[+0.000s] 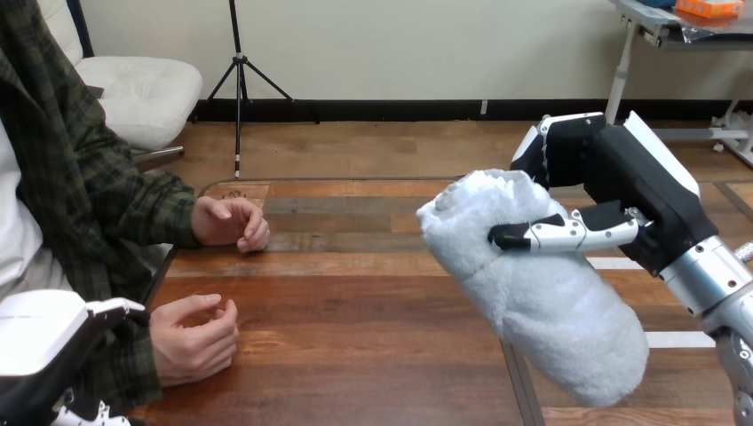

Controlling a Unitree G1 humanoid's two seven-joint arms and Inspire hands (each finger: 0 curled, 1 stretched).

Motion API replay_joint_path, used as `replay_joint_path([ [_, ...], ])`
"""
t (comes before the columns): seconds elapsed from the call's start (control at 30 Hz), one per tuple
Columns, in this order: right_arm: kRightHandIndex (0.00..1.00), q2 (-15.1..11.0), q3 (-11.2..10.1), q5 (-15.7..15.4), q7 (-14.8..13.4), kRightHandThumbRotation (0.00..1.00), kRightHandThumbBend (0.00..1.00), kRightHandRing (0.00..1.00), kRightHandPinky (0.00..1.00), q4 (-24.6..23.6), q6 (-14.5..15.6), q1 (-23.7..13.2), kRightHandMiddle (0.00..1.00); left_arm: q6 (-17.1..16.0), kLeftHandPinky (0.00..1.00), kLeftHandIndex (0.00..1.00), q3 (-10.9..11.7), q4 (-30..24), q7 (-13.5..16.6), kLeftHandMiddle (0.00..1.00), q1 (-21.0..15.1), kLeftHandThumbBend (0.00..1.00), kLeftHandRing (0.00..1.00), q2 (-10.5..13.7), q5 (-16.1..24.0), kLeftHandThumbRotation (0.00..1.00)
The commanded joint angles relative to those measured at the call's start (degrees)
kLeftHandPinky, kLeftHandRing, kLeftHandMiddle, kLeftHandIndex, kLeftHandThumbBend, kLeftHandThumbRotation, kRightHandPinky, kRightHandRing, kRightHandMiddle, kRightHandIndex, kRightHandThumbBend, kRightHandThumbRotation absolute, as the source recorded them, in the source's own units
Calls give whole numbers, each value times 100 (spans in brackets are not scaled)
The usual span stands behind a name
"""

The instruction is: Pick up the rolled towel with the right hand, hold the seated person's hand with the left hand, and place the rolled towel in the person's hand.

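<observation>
Two robot hands we're tracking. Nearest, left hand [44, 342] low at view's left, just beside person's nearer hand [191, 339] on worktop [355, 355]; we cannot tell its state. Right hand [639, 191] wrapped round rolled towel [550, 311], over worktop's right side. Person's farther hand [229, 222] rests loosely curled, well apart.

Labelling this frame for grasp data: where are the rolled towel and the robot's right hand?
rolled towel [555, 306], head view, on its fluffy middle.
right hand [635, 182], head view, on its black body.
</observation>
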Motion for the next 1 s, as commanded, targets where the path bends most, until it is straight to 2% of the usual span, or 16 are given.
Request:
replay_joint_path([
  [0.0, 39, -40, -248, 192, 40, 0, 82, 24, 18, -375, -171, -171, 32, 48, 58, 75, -179, 144, 130, 72, -409, 100, 65, 156, 0, 17],
  [0.13, 40, -20, -287, 418, 230, 0, 82, 24, 18, -404, -169, -153, 33, -96, 57, 74, -242, 331, 322, 71, -508, 100, 64, 143, -45, 13],
  [0.23, 40, -14, -322, 406, 264, 0, 82, 24, 18, -361, -329, -155, 33, 62, 57, 73, -274, 227, 190, 70, -529, 100, 64, 117, -90, 12],
  [0.33, 41, -25, -345, 433, 265, 0, 82, 23, 18, -458, -243, -110, 33, 18, 57, 73, -313, 269, 273, 70, -568, 100, 64, 137, -71, 11],
  [0.43, 41, -10, -374, 507, 376, 0, 82, 23, 18, -376, -411, -133, 33, 52, 56, 72, -323, 203, 291, 69, -558, 100, 63, 125, -54, 10],
  [0.53, 41, -25, -392, 526, 373, 0, 82, 23, 17, -444, -354, -100, 32, 50, 56, 72, -355, 241, 312, 69, -597, 100, 62, 125, -60, 9],
  [0.63, 41, -27, -405, 583, 446, 0, 81, 23, 17, -422, -441, -108, 32, 29, 55, 71, -380, 258, 408, 68, -627, 100, 62, 105, -36, 7],
  [0.73, 41, -14, -423, 627, 484, 0, 81, 22, 16, -409, -503, -109, 32, 140, 55, 71, -402, 174, 303, 68, -638, 100, 62, 89, -74, 5],
  [0.97, 40, -21, -456, 554, 415, 0, 81, 21, 15, -557, -447, -52, 31, 124, 54, 69, -431, 164, 428, 66, -665, 99, 60, 49, -108, 2],
])
